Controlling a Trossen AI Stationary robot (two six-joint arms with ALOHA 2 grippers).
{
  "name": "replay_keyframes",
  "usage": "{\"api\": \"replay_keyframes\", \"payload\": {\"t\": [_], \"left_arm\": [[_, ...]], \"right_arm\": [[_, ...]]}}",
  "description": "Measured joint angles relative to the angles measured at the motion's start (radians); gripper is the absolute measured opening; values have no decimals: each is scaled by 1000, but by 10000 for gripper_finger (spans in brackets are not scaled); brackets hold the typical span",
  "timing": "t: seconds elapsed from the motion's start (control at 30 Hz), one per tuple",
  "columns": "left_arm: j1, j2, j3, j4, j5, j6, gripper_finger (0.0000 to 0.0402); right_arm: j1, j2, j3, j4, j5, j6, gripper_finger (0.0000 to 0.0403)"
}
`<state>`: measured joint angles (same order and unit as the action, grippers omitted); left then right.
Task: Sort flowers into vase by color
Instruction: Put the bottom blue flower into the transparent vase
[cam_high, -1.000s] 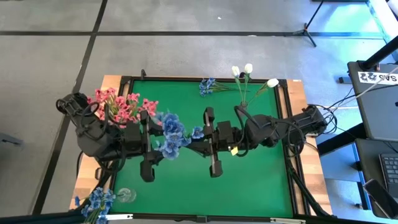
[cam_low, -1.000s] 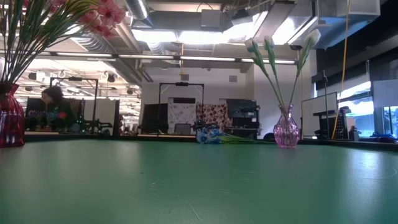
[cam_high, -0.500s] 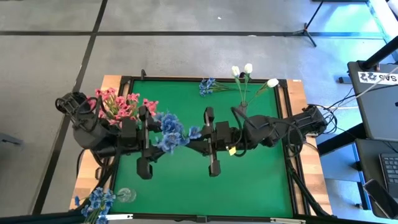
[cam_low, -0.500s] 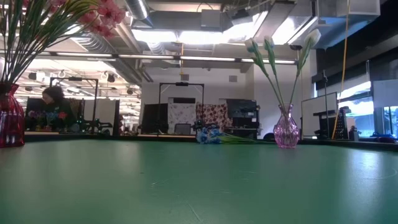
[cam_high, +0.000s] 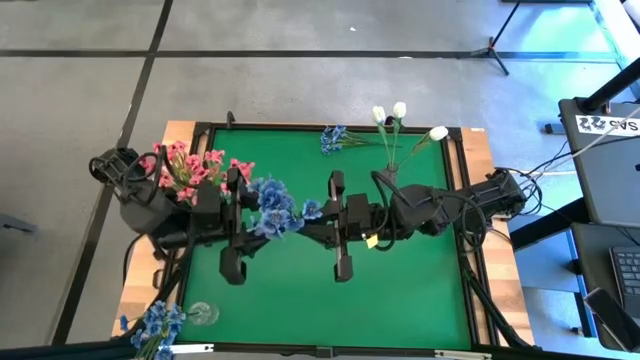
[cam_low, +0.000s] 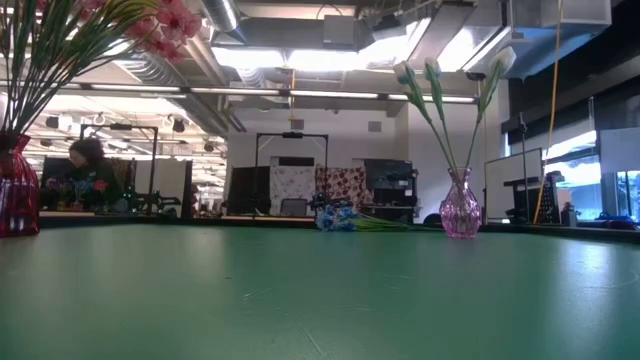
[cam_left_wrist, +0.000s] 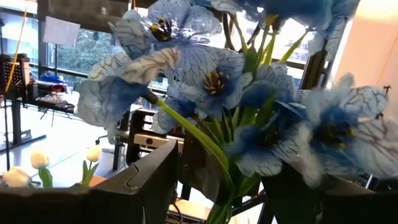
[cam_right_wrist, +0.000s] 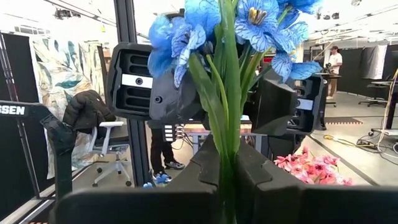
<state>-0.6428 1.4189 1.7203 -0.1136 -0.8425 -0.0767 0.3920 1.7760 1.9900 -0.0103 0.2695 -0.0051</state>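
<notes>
A bunch of blue flowers (cam_high: 272, 210) hangs high over the middle of the green table (cam_high: 400, 300), held by my right gripper (cam_right_wrist: 227, 169), which is shut. My left gripper (cam_left_wrist: 221, 190) faces it from the left, open. Its fingers (cam_left_wrist: 146, 183) stand on either side of the bunch just behind the blossoms (cam_left_wrist: 211, 81). Pink flowers (cam_high: 192, 170) stand in a red vase (cam_low: 14, 195) at the far left. White buds (cam_high: 400, 112) stand in a pink glass vase (cam_low: 460, 205) at the far right. More blue flowers (cam_high: 334, 138) lie at the far edge. My right gripper pinches the bunch's green stems (cam_right_wrist: 226, 146) between its two fingers. The fingers come level from the table's right side. The bunch sticks out ahead of them toward the left arm, blossoms foremost, clear of the table. My left gripper: I cannot tell whether its fingers touch the bunch.
A clear glass vase (cam_high: 203, 314) with blue flowers (cam_high: 155, 325) sits at the near left corner. The table has a raised black rim (cam_high: 330, 127). A person (cam_low: 88, 165) sits far behind the table in the low view.
My left gripper has turned a little and edged toward the far edge around the blue bunch, staying open. The right gripper has barely moved, but the bunch's blossoms have shifted a little toward the far edge.
</notes>
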Motion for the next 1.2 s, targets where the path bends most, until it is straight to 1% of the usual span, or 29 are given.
{"api": "replay_keyframes", "payload": {"t": [0.73, 0.9, 1.1, 1.2], "left_arm": [[-1, 0, 0, -7, -1, -48, 215], [-1, 0, 0, -7, -1, -52, 215], [-1, 0, 0, 2, -1, -46, 215], [3, 0, 0, 5, 20, -45, 215]], "right_arm": [[0, 0, 0, 8, 0, 8, 11], [0, 0, 0, 8, 1, 8, 18], [0, 0, 0, 9, 9, 8, 11], [0, 0, 0, 9, 9, 18, 14]]}}
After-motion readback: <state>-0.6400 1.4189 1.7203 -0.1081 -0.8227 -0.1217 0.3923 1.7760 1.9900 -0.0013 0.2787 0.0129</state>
